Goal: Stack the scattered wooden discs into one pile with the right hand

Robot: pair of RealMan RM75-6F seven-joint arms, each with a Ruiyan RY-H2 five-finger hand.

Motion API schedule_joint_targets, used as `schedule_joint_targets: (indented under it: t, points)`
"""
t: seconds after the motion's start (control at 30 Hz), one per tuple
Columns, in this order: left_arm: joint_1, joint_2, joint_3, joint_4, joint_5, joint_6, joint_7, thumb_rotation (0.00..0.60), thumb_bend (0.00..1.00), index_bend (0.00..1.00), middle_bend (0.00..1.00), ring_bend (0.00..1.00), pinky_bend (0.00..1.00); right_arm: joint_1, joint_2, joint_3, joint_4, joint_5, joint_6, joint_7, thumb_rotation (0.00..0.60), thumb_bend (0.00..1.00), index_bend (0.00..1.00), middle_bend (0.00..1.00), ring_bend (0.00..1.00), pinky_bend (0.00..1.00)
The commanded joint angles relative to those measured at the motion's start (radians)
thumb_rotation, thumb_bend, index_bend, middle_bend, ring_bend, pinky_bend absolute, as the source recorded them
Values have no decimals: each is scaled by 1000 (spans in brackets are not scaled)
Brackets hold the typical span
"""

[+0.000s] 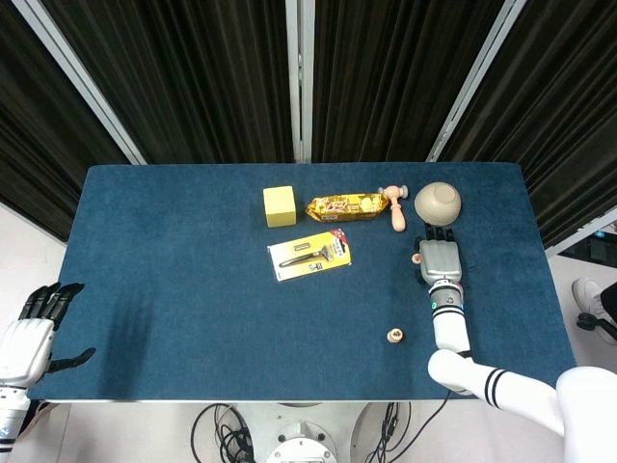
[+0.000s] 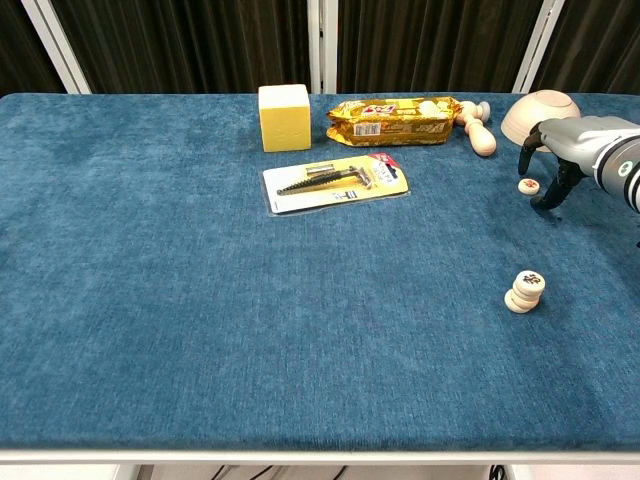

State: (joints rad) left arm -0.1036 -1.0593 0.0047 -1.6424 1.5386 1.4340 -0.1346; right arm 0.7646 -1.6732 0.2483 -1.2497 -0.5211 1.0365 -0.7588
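A single wooden disc (image 2: 529,186) lies flat on the blue table (image 2: 200,300), at the left edge of my right hand in the head view (image 1: 417,258). My right hand (image 2: 567,150) hangs just over it, fingers bent down on either side and apart, holding nothing. From the head view the right hand (image 1: 439,261) sits just below the bowl. A short pile of wooden discs (image 2: 525,291) stands nearer the front edge, also seen as the pile (image 1: 394,336) from above. My left hand (image 1: 29,338) hangs open off the table's left front corner.
An upturned wooden bowl (image 2: 540,112) stands right behind the right hand. A wooden mallet (image 2: 478,128), a yellow snack packet (image 2: 395,108), a yellow cube (image 2: 284,117) and a razor pack (image 2: 337,181) lie along the back middle.
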Motion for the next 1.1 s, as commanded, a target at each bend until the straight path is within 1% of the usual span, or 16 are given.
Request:
schedule_joint_targets:
  t: [0.03,0.3,0.63,0.83,1.1]
  points:
    - [0,0,0,1,-1,-1,-1,600,127,109,87,0,0,1,-7,-2,8,0,-1,-1,600,269,368,53,0,0]
    - [-1,0,1,2,-1,-4,-2,600,127,109,87,0,0,-1,-18,-7,28,-7,2,-2,600,270,412,54,0,0]
    - [-1,0,1,1,0,-2,-1,600,127,109,88,0,0,-10,-25,-7,43,-27,15,6,600,276,440,62,0,0]
    - [-2,0,2,2,-1,-4,-3,600,127,109,87,0,0,-15,-28,-1,48,-43,23,17,600,290,497,80,0,0]
    - [-1,0,1,3,-1,-3,-4,600,127,109,87,0,0,-13,-30,1,44,-45,14,8,600,287,508,83,0,0]
